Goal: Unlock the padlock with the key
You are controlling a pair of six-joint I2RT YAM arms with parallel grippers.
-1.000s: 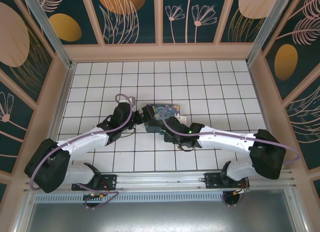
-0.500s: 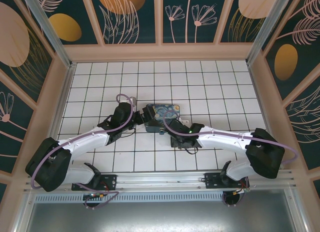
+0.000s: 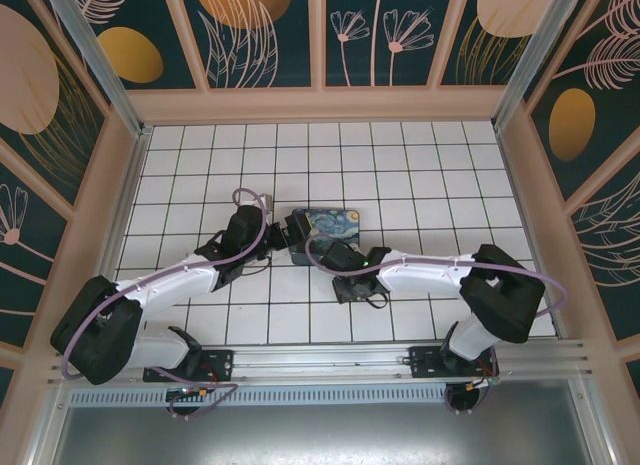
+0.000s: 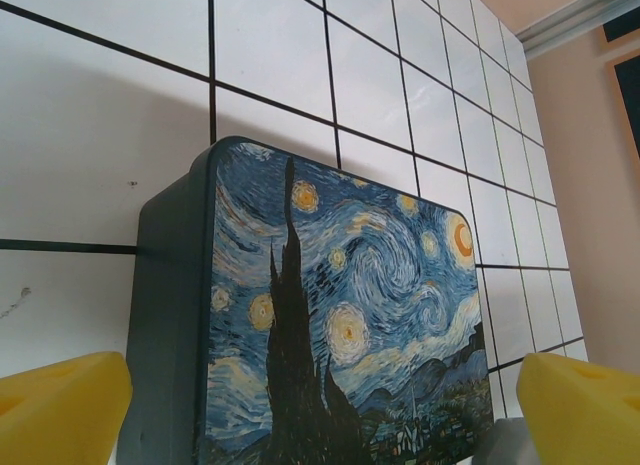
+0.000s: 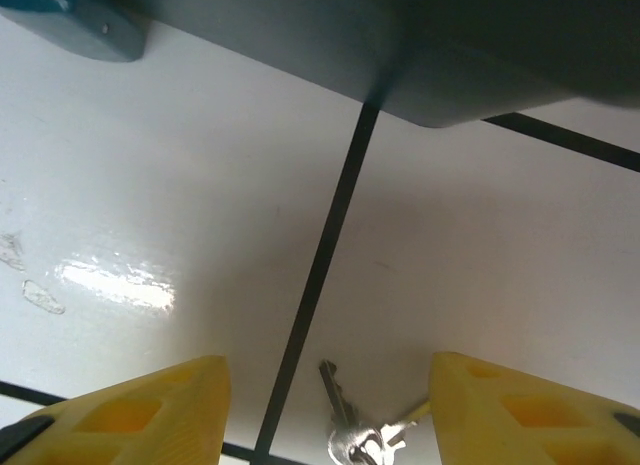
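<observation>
The silvery key (image 5: pixel 338 397) lies flat on a white tile with a second key on the same ring, right between the yellow fingertips of my right gripper (image 5: pixel 325 417), which is open and low over the floor. A small rounded blue-grey body (image 5: pixel 85 25) sits at the top left edge of the right wrist view; it may be the padlock, but I cannot tell. My left gripper (image 4: pixel 320 425) is open, its yellow fingers (image 4: pixel 60 405) standing either side of the starry-night box (image 4: pixel 340 315). From above, the left gripper is at the box's left end and the right one just in front of its front edge.
The starry-night box (image 3: pixel 335 222) rests mid-floor, and its dark side wall (image 5: pixel 440 45) looms just beyond the key. Tiled floor (image 3: pixel 420 165) spreads around it. Painted walls (image 3: pixel 320 45) enclose the cell.
My right arm has turned its gripper and lowered it close to the floor. The left arm and the box have stayed put.
</observation>
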